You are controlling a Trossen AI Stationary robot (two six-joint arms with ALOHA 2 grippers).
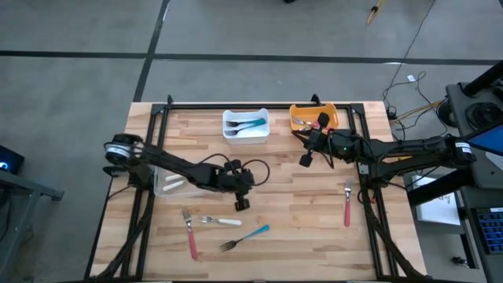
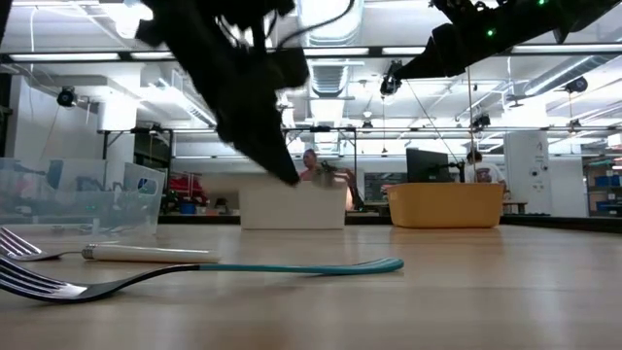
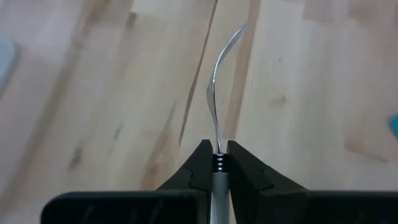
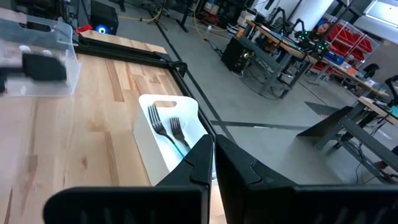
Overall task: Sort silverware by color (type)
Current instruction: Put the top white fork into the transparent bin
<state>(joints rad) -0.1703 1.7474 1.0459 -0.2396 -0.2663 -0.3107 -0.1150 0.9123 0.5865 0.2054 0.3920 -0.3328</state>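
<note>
- Wooden desk (image 1: 299, 212) carried the scene; your left pincer (image 3: 217, 163) sat clenched on the neck of a white-handled fork (image 3: 217, 93), jaws tight against both sides, tines curving out ahead of it above the desk boards.
- In the high view your left pincer (image 1: 240, 196) was near the desk's middle, just above the loose pieces at the front.
- Your right pincer (image 4: 213, 149) was clenched on nothing, fingers pressed together; in the high view it hung at (image 1: 305, 159), just in front of the orange bin (image 1: 300, 111).
- White bin (image 1: 245, 135) at the back held teal-handled forks (image 4: 166, 132), two heads side by side.
- Clear bin (image 1: 167, 189) sat at the left, under your left arm; contents hard to make out.
- Loose on the desk front: a red-handled fork (image 1: 189, 231), a white-handled piece (image 1: 220, 221) just beside it, and a teal-handled fork (image 1: 244, 237) near both.
- Another red-handled fork (image 1: 347, 203) lay well apart at the right, beside the frame rail.
- Low view: teal-handled fork (image 2: 194, 273) lay flat in front, white-handled piece (image 2: 136, 254) behind it.
</note>
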